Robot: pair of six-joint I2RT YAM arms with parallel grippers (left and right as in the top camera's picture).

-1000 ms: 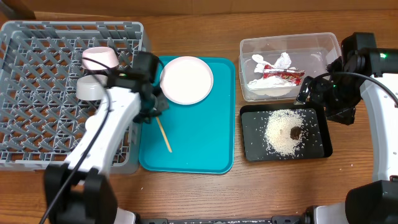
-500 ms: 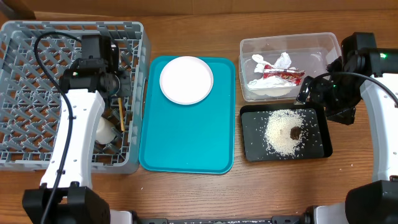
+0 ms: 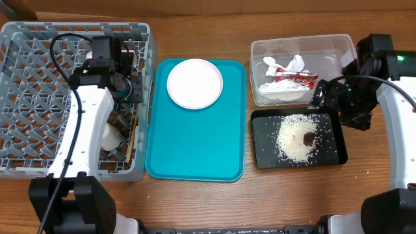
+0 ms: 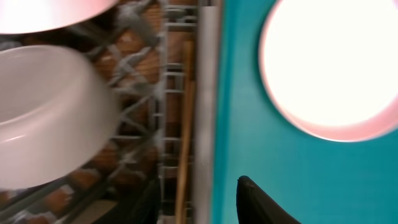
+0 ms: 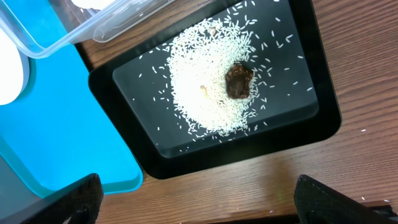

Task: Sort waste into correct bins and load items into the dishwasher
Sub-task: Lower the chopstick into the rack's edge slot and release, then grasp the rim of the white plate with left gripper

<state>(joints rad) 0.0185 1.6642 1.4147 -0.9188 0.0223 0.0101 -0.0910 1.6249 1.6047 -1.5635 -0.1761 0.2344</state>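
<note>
two thin wooden chopsticks [image 3: 130, 140] lying in the square grey lattice dish rack [image 3: 78, 27]
the pale sticks lie together lengthwise just inside the rack's right wall. beside that wall, the near half of the teal plastic tray [image 3: 195, 153] is open surface, with a round white plate [image 3: 195, 83] at its far end. the left gripper [image 3: 134, 91] hangs above the sticks' far ends, jaws apart, holding nothing. the right gripper [image 5: 198, 182] gapes wide over the shallow black tray [image 3: 260, 158] of rice [image 3: 291, 140].
</note>
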